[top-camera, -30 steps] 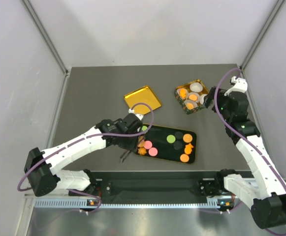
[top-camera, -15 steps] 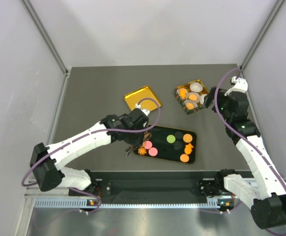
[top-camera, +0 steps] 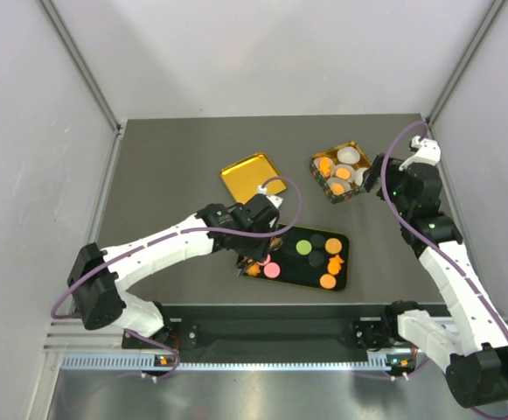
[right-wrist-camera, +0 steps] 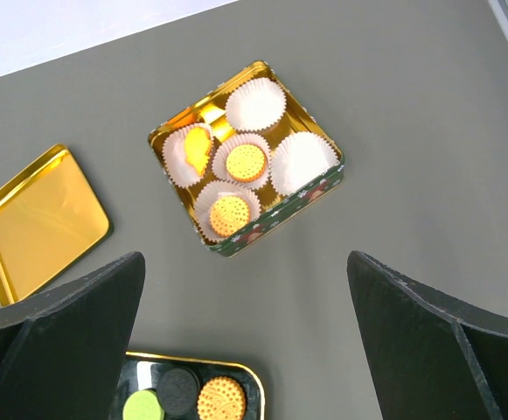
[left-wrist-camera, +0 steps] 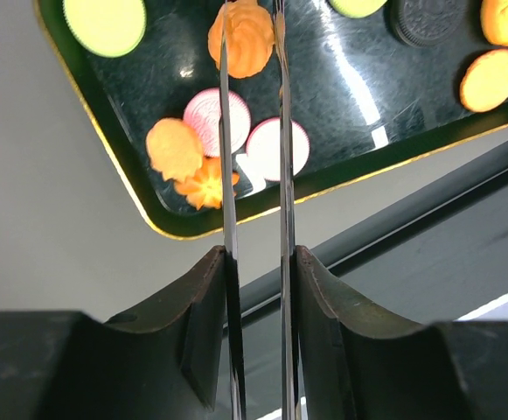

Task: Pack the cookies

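Left arm: it had swung rightward across the last second; the left gripper [top-camera: 265, 234] now hung over the left end of the black tray [top-camera: 348, 252], where before it sat by that tray's edge
Left grip: fingers clamped on a pair of tweezers [left-wrist-camera: 227, 175]; the blades ran out nearly parallel with a narrow gap between them
Tweezer tips: up at an orange swirl cookie [left-wrist-camera: 240, 35] in the wrist view; they had it between them
Cookies on tray: pink discs [left-wrist-camera: 299, 147], orange and green ones lay where they had; only the orange swirl cookie shifted, rightward with the left gripper
Right arm: unmoved; right gripper [right-wrist-camera: 245, 262] spread wide above the tin [right-wrist-camera: 310, 188]; nothing between its fingers
Tin: orange cookies [right-wrist-camera: 246, 162] sat in paper cups [right-wrist-camera: 255, 103]; count unchanged
Gold lid [top-camera: 254, 175]: beside the tin, untouched
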Robot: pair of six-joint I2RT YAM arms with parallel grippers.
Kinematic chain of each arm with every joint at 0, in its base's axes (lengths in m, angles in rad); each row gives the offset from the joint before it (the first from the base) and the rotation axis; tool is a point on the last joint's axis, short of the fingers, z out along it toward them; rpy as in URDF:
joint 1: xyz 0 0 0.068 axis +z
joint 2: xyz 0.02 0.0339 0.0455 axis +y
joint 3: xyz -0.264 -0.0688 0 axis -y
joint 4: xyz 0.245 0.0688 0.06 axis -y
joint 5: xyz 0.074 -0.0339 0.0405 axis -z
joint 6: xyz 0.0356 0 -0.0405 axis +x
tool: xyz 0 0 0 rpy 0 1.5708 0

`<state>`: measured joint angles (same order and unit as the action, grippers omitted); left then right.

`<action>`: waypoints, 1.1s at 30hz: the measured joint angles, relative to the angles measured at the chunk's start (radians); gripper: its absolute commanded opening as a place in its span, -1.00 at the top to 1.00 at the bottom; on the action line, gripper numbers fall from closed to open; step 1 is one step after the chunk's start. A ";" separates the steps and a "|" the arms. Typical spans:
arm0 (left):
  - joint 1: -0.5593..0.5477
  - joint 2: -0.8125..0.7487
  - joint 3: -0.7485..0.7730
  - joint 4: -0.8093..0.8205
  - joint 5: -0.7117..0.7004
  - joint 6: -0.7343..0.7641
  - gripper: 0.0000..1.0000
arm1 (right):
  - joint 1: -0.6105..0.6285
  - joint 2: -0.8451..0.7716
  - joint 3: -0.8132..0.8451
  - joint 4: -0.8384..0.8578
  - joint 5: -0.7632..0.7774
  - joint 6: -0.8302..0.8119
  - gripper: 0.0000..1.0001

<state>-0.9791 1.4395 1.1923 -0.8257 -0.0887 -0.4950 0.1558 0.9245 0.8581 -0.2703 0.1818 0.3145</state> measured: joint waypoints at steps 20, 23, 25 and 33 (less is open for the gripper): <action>-0.010 0.044 0.011 0.025 0.003 0.004 -0.01 | -0.001 -0.002 0.000 0.000 0.000 0.000 -0.99; -0.010 0.042 0.016 0.021 -0.002 0.004 -0.02 | -0.001 -0.002 0.000 0.000 0.000 0.000 -0.99; -0.010 0.039 0.016 0.013 -0.006 0.004 -0.04 | -0.001 -0.002 0.000 0.000 0.000 0.000 -1.00; -0.010 0.027 0.016 -0.014 -0.008 0.004 -0.04 | -0.001 -0.002 0.000 0.000 0.000 0.000 -0.99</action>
<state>-0.9894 1.4666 1.2087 -0.8398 -0.0963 -0.4908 0.1547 0.9230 0.8581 -0.2703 0.1822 0.3145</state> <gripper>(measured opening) 0.522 0.996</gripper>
